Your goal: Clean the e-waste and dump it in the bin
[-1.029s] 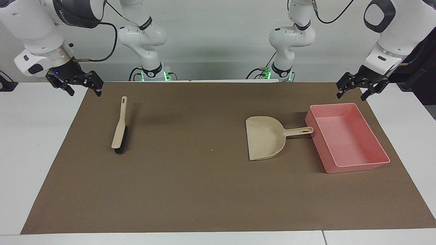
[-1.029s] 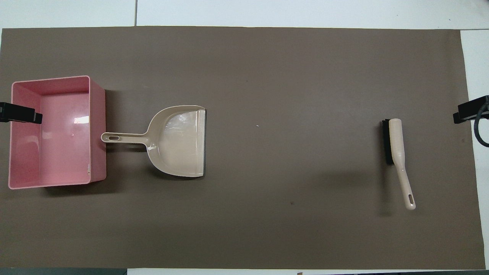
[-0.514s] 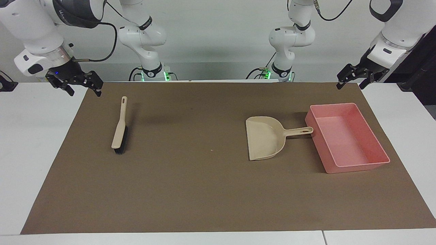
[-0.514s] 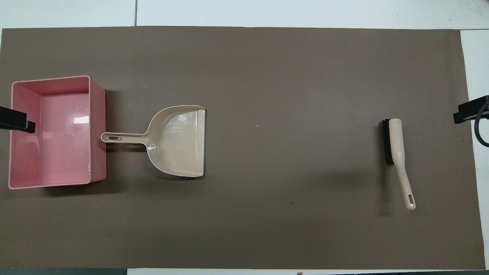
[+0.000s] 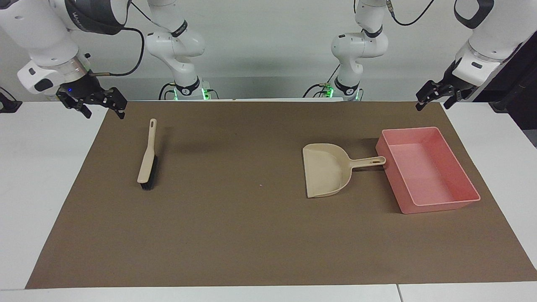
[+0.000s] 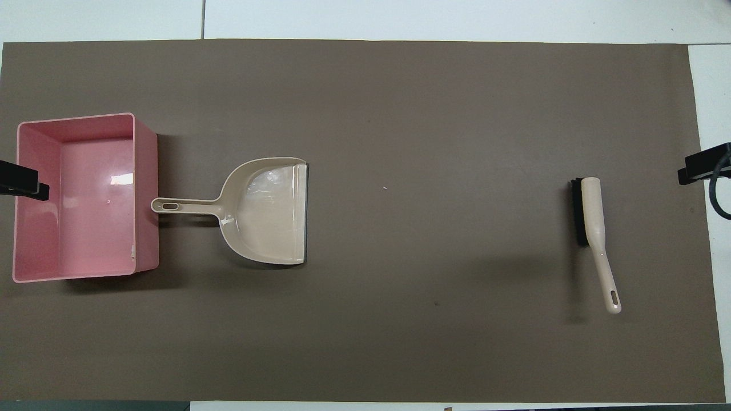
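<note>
The e-waste shows as two tiny specks on the brown mat: a white one [image 5: 260, 184] [image 6: 385, 186] mid-mat, and a dark one [image 6: 437, 303] nearer to the robots. The pink bin [image 5: 436, 204] [image 6: 145, 194] sits toward the left arm's end, with nothing visible inside. My left gripper [image 5: 433, 105] [image 6: 23, 180] hangs open and holds nothing, above the mat's corner by the bin. My right gripper [image 5: 104, 112] [image 6: 699, 168] waits open and holds nothing, over the mat's edge at the right arm's end.
A beige dustpan [image 5: 327, 170] [image 6: 268, 211] lies beside the bin, its handle touching the bin's wall and its mouth facing the white speck. A beige brush [image 5: 147, 161] [image 6: 594, 228] with black bristles lies toward the right arm's end, handle pointing to the robots.
My left gripper has lifted and drawn back off the bin toward its own end of the table. The right arm, the specks, dustpan, brush and bin have not moved.
</note>
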### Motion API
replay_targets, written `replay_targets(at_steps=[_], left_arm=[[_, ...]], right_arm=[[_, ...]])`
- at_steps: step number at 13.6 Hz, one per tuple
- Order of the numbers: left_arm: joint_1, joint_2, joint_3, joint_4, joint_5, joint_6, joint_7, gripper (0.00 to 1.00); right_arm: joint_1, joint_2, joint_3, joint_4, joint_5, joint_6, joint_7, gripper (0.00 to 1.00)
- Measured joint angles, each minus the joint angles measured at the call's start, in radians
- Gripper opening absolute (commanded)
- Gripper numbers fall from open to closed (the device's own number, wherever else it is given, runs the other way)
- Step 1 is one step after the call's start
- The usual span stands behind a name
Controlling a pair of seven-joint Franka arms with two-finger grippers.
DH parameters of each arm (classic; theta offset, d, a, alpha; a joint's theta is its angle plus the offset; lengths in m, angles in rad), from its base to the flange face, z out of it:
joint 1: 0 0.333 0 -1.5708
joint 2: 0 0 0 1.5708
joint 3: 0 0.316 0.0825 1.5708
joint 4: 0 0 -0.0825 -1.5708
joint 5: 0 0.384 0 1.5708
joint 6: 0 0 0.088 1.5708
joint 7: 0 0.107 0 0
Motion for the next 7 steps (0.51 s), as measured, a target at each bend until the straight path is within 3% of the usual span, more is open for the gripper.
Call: replay_targets(at_steps=[7], left_arm=[[0.0, 0.0, -0.001, -0.001, 0.002, 0.04, 0.0, 0.98]], right_arm=[[0.0, 0.0, 0.0, -0.001, 0.0, 0.0, 0.0, 0.99]])
